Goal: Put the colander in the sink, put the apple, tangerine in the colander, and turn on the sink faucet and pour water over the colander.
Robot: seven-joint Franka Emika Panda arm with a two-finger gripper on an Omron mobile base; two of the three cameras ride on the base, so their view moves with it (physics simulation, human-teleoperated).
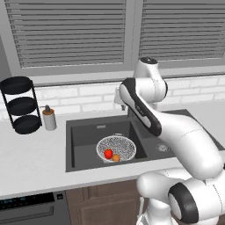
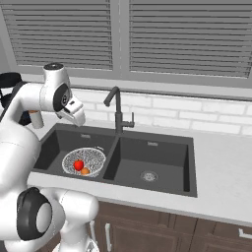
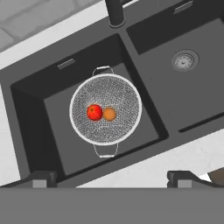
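I see a pale counter [image 1: 30, 162] carrying the dark double-basin sink [image 1: 81, 145] set near its front edge; toward its back left corner a black three-tier rack [image 1: 20, 104] stands just beside a white pump bottle [image 1: 49, 117]

A home kitchen is showing here: a double sink [image 2: 162, 165] with a faucet [image 2: 117, 110] is sitting in a pale counter [image 1: 30, 162] over wooden cabinets [image 2: 162, 231], with white tile and slatted blinds [image 2: 182, 34] running along the counter's back edge.
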